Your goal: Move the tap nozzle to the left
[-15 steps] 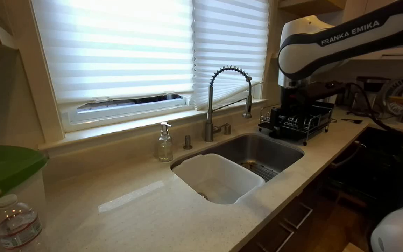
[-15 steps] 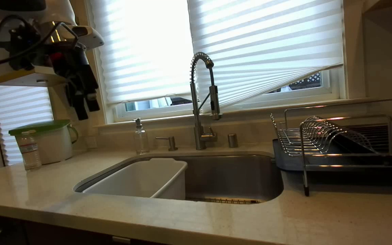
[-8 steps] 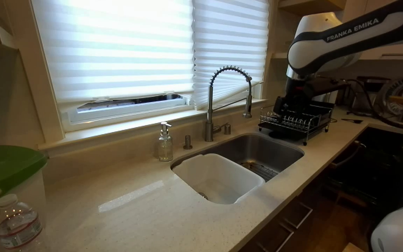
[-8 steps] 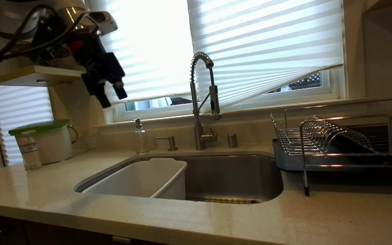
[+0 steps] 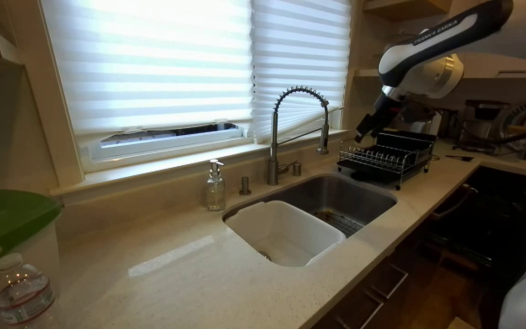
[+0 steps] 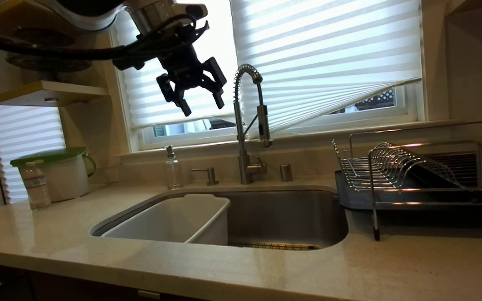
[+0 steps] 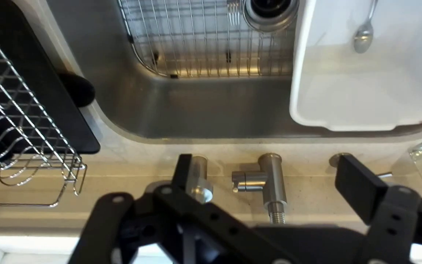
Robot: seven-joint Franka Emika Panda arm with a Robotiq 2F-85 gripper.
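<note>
The tap nozzle, a chrome faucet with a coiled-spring arch, stands behind the sink in both exterior views (image 5: 274, 137) (image 6: 245, 167). Its spray head (image 6: 263, 125) hangs down on the right side of the arch. My gripper (image 6: 203, 105) is open and empty, pointing down, left of the arch in that exterior view and apart from it. In an exterior view the gripper (image 5: 366, 135) is to the right of the spray head. In the wrist view the tap's base (image 7: 274, 179) shows between my widely spread fingers; the arch is hidden there, and I cannot make out the spray head.
A white tub (image 6: 207, 225) sits in the left part of the steel sink (image 6: 283, 213). A wire dish rack (image 6: 408, 204) stands right of it. A glass soap bottle (image 6: 174, 173) and small dispenser pump (image 6: 211, 175) are left of the tap. A window blind (image 6: 329, 50) hangs behind.
My gripper has moved rightward toward the tap in an exterior view, and the wrist has turned so both fingers show spread. The tap has not moved.
</note>
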